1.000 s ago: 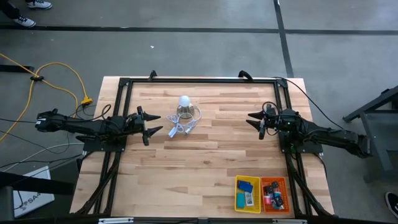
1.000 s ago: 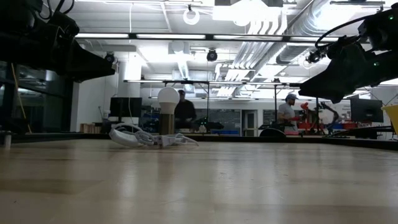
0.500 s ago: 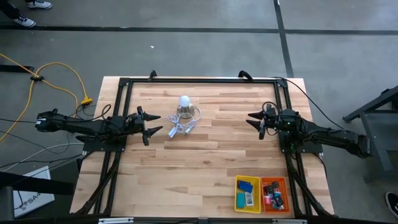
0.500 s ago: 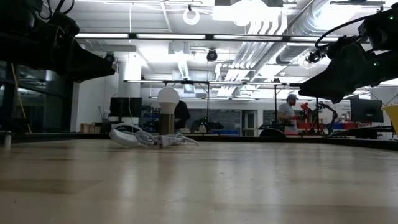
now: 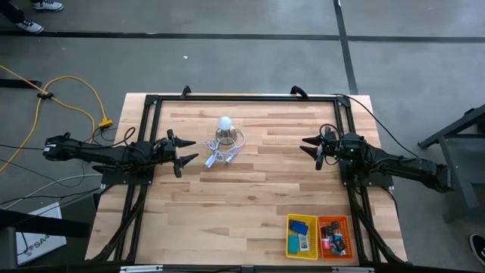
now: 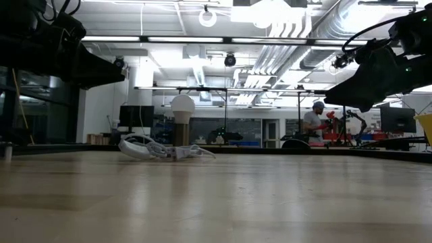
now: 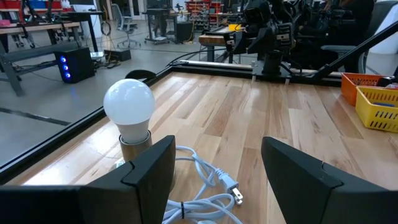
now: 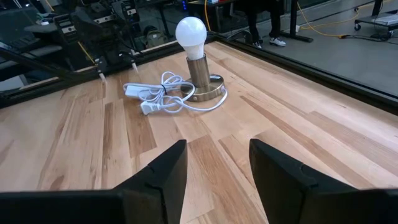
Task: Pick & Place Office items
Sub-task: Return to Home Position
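Note:
The office items lie in two mesh trays at the table's near right corner: a blue block (image 5: 300,226) and small blue-white pieces in the yellow tray (image 5: 301,236), black clips and small bits (image 5: 334,240) in the orange tray (image 5: 333,236). My left gripper (image 5: 187,152) hovers open at the table's left side, just left of the bulb lamp. My right gripper (image 5: 309,148) hovers open at the right side, pointing toward the table's middle. Neither holds anything. In the left wrist view both trays (image 7: 377,107) show far off.
A white-bulbed lamp (image 5: 224,130) stands on its base at the table's far middle, its looped white cord (image 5: 220,156) lying toward the left gripper. A black frame (image 5: 242,97) borders the table. Bare wood spans the middle and near left. A person (image 6: 314,121) stands in the room behind.

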Motion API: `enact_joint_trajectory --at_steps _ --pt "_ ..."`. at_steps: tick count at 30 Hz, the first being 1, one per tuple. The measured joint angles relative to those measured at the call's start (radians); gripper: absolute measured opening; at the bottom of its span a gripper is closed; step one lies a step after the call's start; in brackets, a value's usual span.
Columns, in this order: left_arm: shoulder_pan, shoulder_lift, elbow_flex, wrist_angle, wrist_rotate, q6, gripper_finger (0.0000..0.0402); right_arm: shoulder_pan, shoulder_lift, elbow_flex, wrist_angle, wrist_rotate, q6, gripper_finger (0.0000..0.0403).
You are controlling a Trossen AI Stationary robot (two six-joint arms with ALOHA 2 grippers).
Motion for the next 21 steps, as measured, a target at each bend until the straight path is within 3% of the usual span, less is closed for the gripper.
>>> enact_joint_trajectory --at_steps 21 --pt "-0.001 -0.001 -0.002 0.0 0.0 0.029 0.023 0.0 0.0 0.0 0.0 0.0 0.0 0.016"
